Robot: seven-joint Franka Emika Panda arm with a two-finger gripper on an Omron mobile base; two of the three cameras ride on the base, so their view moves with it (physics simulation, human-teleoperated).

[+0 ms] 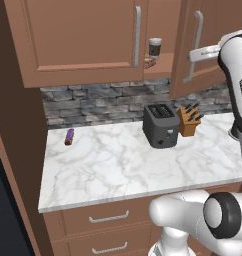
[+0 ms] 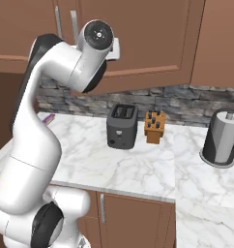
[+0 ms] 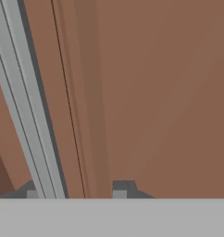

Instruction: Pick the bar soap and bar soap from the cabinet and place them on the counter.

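Note:
A bar soap (image 1: 149,63) lies on the inner shelf of the brown wall cabinet (image 1: 78,40), just below a paper cup (image 1: 154,47), in the gap between the two doors. The right door (image 1: 205,80) stands partly swung out. My gripper (image 1: 195,54) is at that door's long silver handle (image 1: 197,30). In the hand view the handle (image 3: 28,115) runs between my fingertips (image 3: 33,192), with the gripper (image 3: 77,190) still open and the door panel right behind. The white marble counter (image 1: 118,165) stretches below.
On the counter stand a dark toaster (image 1: 160,125), a knife block (image 1: 189,120) and, at the left, a small purple-and-red stick (image 1: 69,136). A paper towel holder (image 2: 223,138) stands at the far right. Drawers (image 1: 108,217) sit under the slab.

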